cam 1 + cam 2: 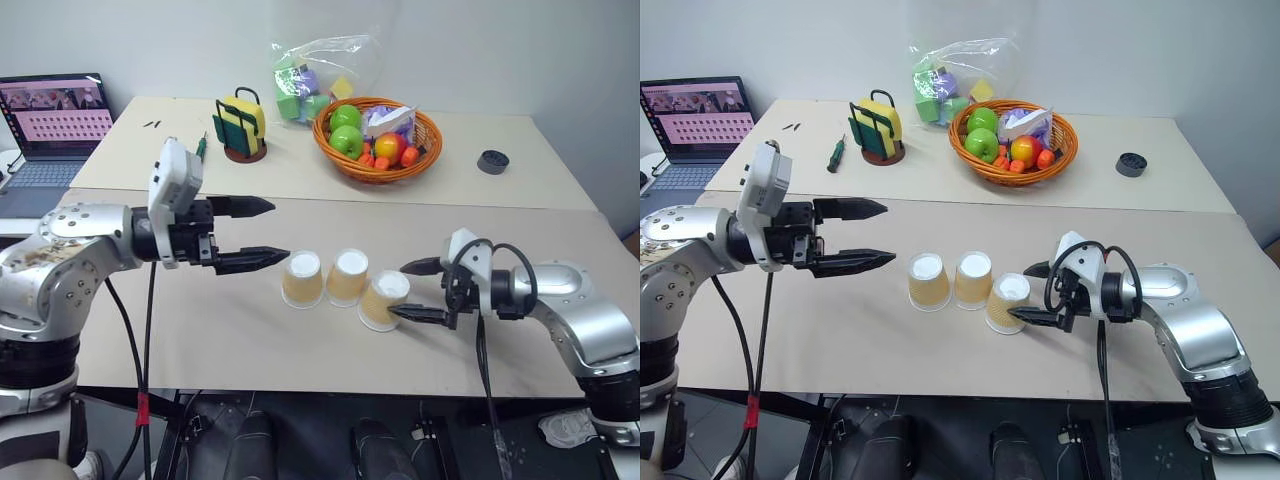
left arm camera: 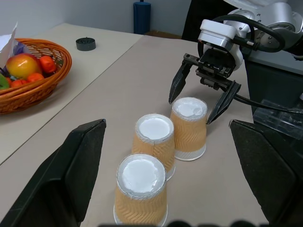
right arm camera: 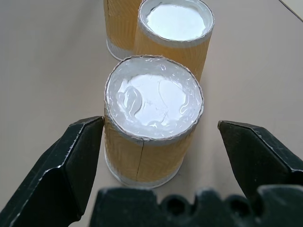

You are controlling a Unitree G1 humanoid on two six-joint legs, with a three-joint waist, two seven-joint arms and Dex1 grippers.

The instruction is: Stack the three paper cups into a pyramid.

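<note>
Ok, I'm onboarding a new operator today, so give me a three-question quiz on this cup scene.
1. True or false: one cup already sits on top of the others.
2. How many paper cups stand on the table?
3. Which hand brackets a cup: A) left hand, B) right hand?

Key: 1. false, all stand upside down in a row. 2. three. 3. B, its open fingers flank the nearest cup on that side.

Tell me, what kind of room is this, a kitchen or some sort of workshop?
Most likely a robot test lab or office. Plain tables set against a bare wall hold practice props: a basket of toy fruit, a bag of coloured blocks and three paper cups. An open laptop sits to one side.
</note>
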